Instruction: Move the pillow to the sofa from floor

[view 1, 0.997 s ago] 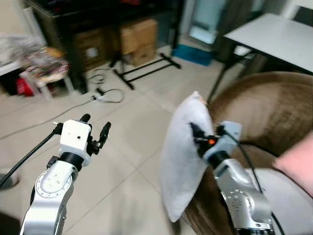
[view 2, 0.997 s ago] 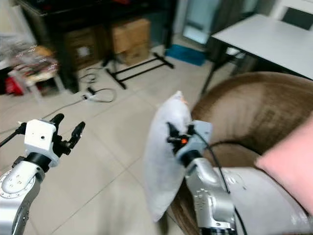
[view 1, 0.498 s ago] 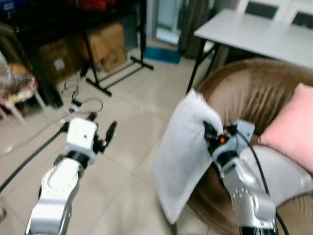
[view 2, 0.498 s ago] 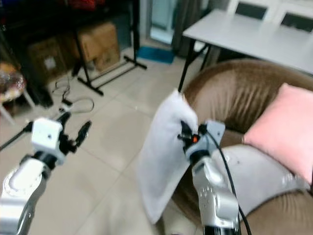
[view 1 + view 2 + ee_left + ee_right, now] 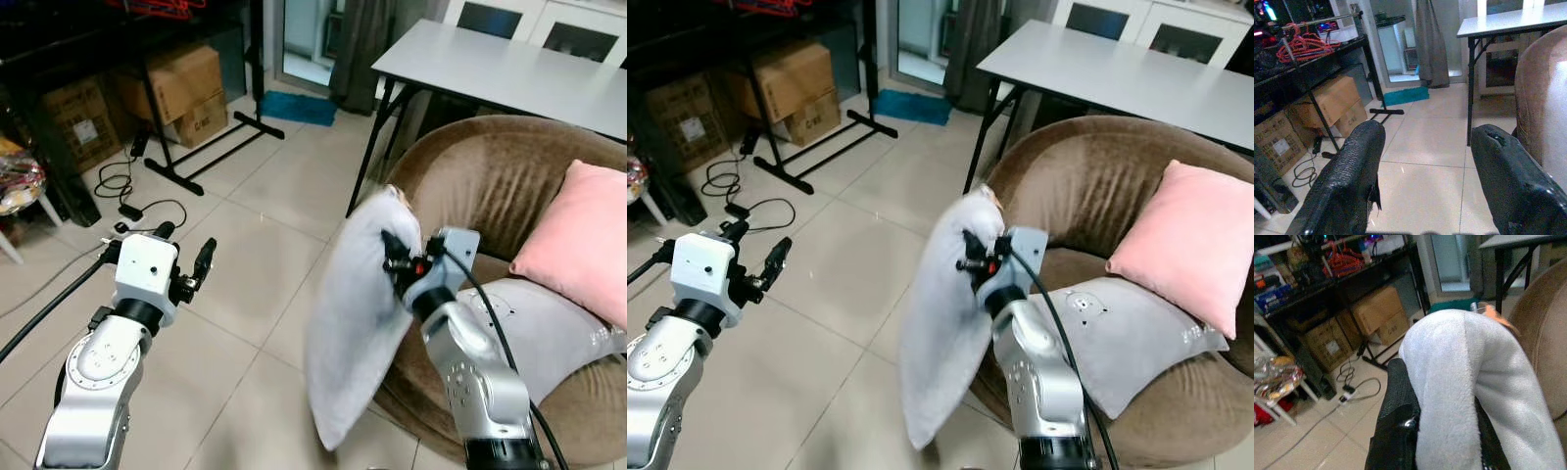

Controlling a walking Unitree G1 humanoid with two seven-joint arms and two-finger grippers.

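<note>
Beside the brown sofa (image 5: 509,186), right fingers (image 5: 1398,416) clamp the pillow (image 5: 358,323).

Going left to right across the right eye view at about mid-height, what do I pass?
Left gripper → white pillow hanging from the right gripper → grey cushion → pink cushion, both cushions on the brown sofa.

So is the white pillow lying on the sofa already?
No, the right pincer holds the pillow hanging beside the sofa, above the floor.
</note>
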